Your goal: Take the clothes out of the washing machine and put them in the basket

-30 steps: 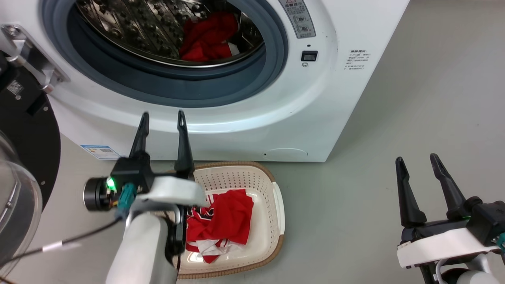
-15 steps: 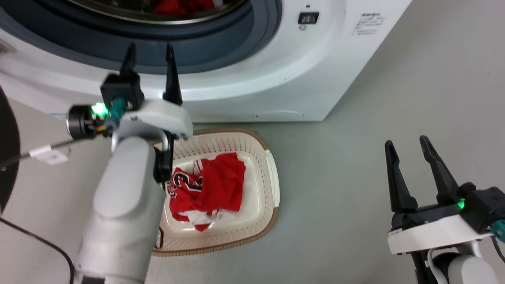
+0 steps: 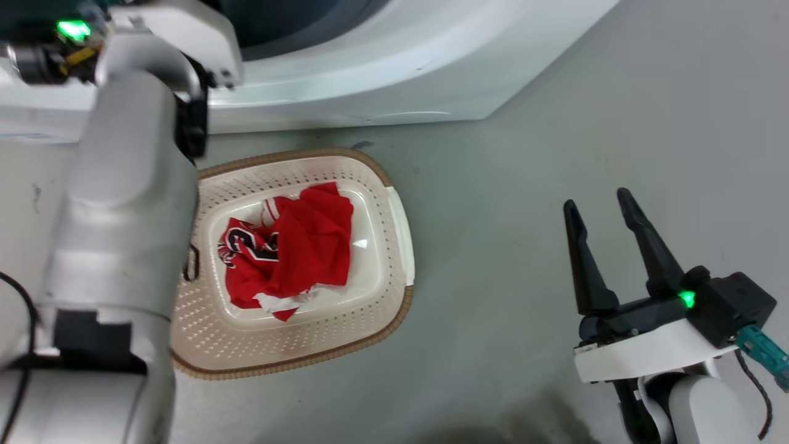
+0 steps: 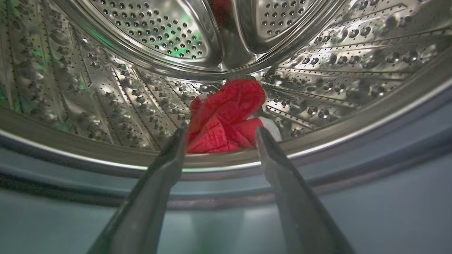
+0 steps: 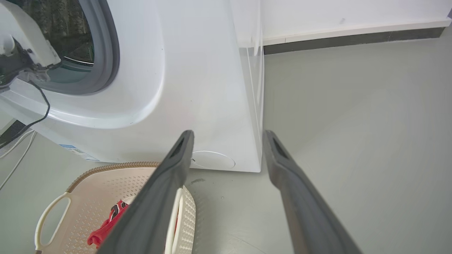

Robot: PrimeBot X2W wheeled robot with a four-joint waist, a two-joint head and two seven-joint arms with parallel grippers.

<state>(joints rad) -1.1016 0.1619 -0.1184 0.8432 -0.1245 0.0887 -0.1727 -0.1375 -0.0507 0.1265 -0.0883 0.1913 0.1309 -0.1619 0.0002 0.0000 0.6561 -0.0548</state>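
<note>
Left wrist view: clothes (image 4: 226, 116) beyond parted fingers (image 4: 166, 165).

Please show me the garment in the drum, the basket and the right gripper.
garment in the drum (image 4: 226, 116): left wrist view, its folded middle.
basket (image 3: 265, 182): head view, its perforated far wall.
right gripper (image 3: 595, 198): head view, midway between fingertips.

The left arm (image 3: 123, 216) is sticking out far forward, with a green light (image 3: 73, 29) glowing on its wrist. The left claw (image 4: 220, 132) is holding its two dark fingers wide apart. The right claw (image 3: 595, 198) is sitting low on the right side, its fingers pointing up and spread apart too.
</note>
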